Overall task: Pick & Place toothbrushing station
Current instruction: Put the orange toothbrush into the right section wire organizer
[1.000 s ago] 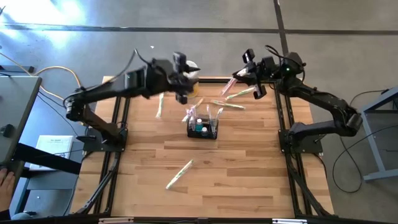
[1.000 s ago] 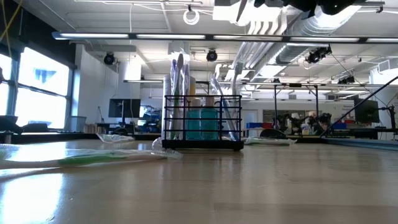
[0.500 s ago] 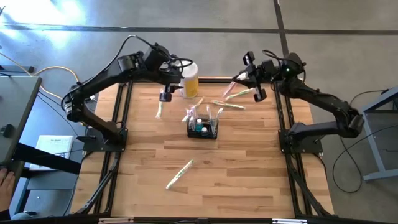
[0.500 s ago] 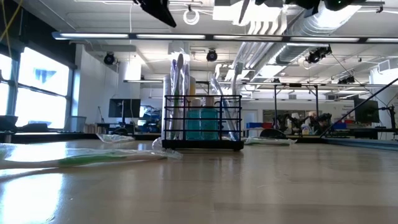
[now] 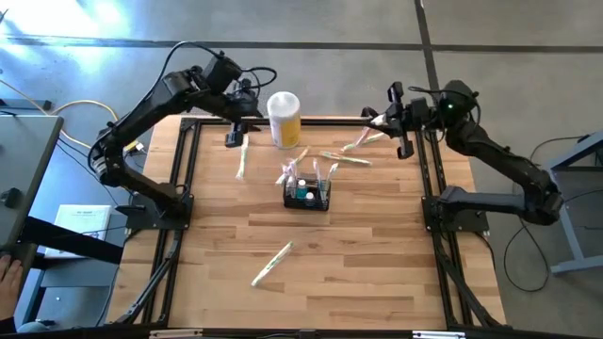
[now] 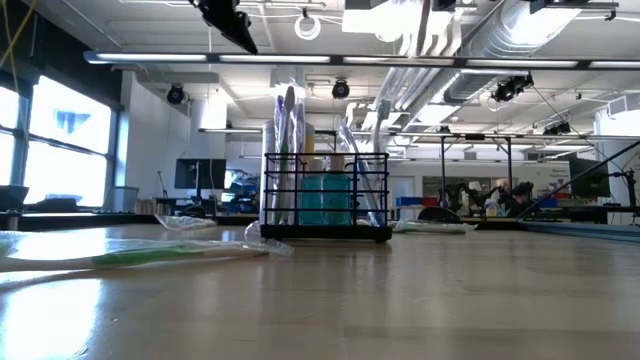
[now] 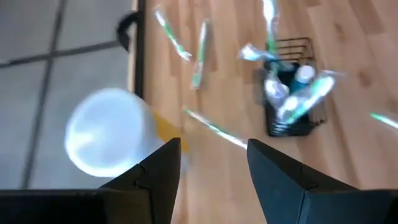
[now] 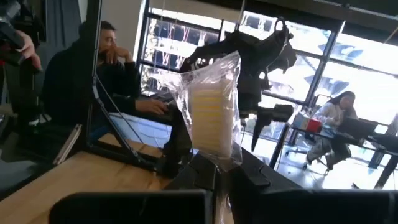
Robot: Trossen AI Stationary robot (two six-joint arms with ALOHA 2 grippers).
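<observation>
The toothbrushing station, a small black wire basket [image 5: 307, 194] [image 6: 325, 200] [image 7: 292, 106], stands on its base mid-table with wrapped brushes and a teal bottle upright in it. A yellow-and-white canister [image 5: 284, 117] [image 7: 106, 130] stands at the far edge. My left gripper [image 5: 233, 139] [image 7: 211, 146] hangs open above the far left corner, left of the canister, with nothing between its fingers. My right gripper [image 5: 382, 121] [image 8: 214, 171] is raised over the far right corner, shut on a clear-wrapped pale brush [image 8: 211, 112]. My right gripper pinches the lower end of the clear wrapper [image 8: 212, 158] between its two fingers. The fingers lie about level, coming from the table's right side. The wrapped brush sticks out past the fingertips, lifted clear of the table.
Loose wrapped brushes lie on the wood at the far left [image 5: 241, 162], far right of the basket [image 5: 345, 158] and near the front [image 5: 271, 264] [image 6: 130, 255]. Black frame rails run along both table sides. People sit in the room beyond.
My left gripper has swung from above the canister toward the table's far left corner, turning as it went, and the canister now shows in full. My right gripper has drawn toward the table's right edge with the wrapped brush still between its fingers.
</observation>
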